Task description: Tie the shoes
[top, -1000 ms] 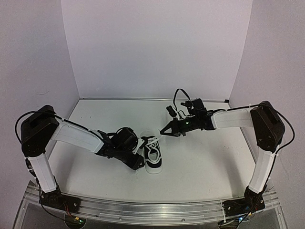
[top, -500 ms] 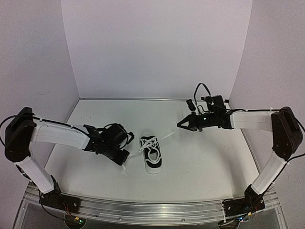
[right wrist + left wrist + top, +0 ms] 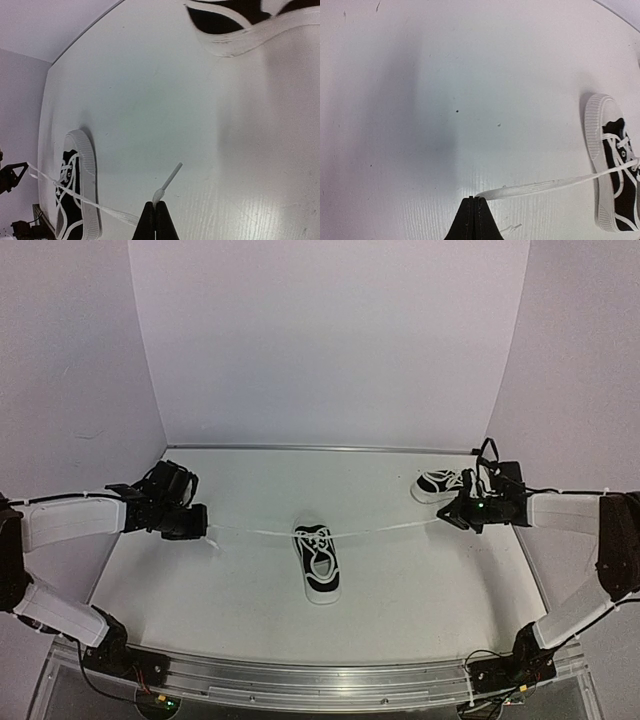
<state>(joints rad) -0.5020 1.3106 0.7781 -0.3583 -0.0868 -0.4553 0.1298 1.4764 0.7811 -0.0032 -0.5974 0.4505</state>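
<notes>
my left gripper [image 3: 203, 532] and right gripper [image 3: 448, 517] each pinch a taut lace [image 3: 385, 532] end; pulling further could slip one or drag the shoe [image 3: 319, 565].

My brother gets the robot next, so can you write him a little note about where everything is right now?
The left gripper is shut on the left lace end.
The right gripper is shut on the right lace end.
The middle shoe has both laces stretched out sideways, and no bow shows yet.
The other shoe sits at the back right, beside the right gripper.
Left to do: tie this bow, then the other shoe.
</notes>
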